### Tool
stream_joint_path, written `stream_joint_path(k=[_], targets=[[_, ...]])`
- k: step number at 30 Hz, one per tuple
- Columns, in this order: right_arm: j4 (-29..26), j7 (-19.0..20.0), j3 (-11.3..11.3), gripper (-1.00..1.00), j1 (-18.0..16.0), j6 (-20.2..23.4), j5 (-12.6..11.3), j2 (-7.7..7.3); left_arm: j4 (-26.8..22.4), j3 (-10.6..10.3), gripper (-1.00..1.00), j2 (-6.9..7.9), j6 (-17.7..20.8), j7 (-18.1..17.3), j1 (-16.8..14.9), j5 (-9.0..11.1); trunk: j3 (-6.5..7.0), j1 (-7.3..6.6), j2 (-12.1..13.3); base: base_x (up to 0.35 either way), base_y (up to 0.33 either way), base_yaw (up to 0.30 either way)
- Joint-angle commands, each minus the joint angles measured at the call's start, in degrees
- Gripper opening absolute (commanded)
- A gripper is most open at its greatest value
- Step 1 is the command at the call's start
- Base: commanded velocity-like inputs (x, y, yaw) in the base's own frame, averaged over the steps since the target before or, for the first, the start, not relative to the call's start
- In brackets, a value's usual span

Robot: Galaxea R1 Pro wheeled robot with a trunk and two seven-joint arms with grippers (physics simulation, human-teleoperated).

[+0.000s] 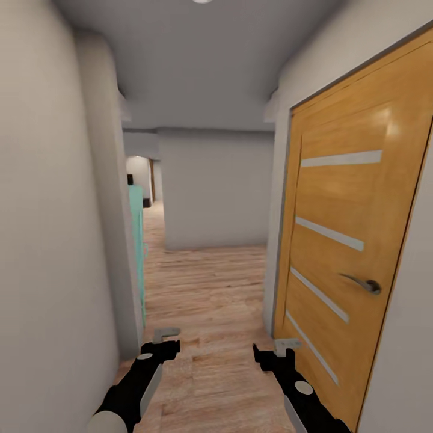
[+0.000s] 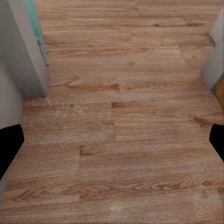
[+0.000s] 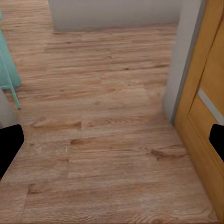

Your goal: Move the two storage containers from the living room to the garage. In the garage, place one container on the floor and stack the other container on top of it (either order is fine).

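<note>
I am in a narrow hallway with a light wood plank floor [image 1: 210, 300]; the two storage containers are out of view. My left gripper [image 1: 166, 334] is held low over the floor, near the left wall's corner. My right gripper [image 1: 286, 345] hangs at the same height beside the wooden door. In the left wrist view the left gripper [image 2: 112, 144] has its dark fingertips [image 2: 9, 144] spread to the frame's edges, with bare planks between them. The right gripper [image 3: 112, 144] is spread equally wide, its fingertips [image 3: 8, 144] also apart over bare floor.
A shut orange-brown wooden door [image 1: 343, 252] with pale slats and a metal handle [image 1: 364, 284] lines the right side. A grey wall [image 1: 60, 210] hems in the left, with a teal object [image 1: 138, 252] past its corner. A white wall [image 1: 213, 192] closes the hallway ahead; a passage continues at the far left.
</note>
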Motion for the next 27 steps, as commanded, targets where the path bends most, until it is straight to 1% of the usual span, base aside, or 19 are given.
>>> stream_joint_path(k=[1,7,12,14,25,27], targets=[[0.0,-0.3,0.2,1.0,0.0,-0.1,-0.6,-0.02,0.2,0.2,1.0,0.02,-0.1,0.0,0.0,-0.2,-0.02,0.06,0.0,0.326,0.0,0.037],[0.4,-0.4,0.2,1.0,0.0,-0.1,-0.7,-0.06,1.6,0.2,1.0,0.07,-2.3,-0.1,0.0,-0.2,-0.02,0.06,0.0,0.326,0.0,0.01],[1.4,-0.4,0.0,1.0,0.0,-0.2,-0.7,-0.03,4.1,0.2,1.0,-0.04,-7.3,-0.1,0.0,-0.2,-0.02,0.06,0.0,0.325,0.0,0.001],[1.4,-0.4,-0.1,1.0,0.0,-0.2,-0.7,0.0,5.0,0.2,1.0,-0.08,-8.6,-0.2,0.0,-0.3,-0.02,0.06,0.0,0.325,0.0,0.0],[1.5,-0.4,-0.1,1.0,0.0,-0.2,-0.8,-0.03,6.1,0.1,1.0,-0.15,-9.9,-0.2,0.0,-0.2,-0.02,0.06,0.0,0.32,0.0,0.0],[1.6,-0.4,-0.2,1.0,0.0,-0.2,-0.8,-0.04,7.8,0.1,1.0,0.03,-12.3,-0.2,0.0,-0.3,-0.02,0.06,0.0,0.28,0.0,0.0]])
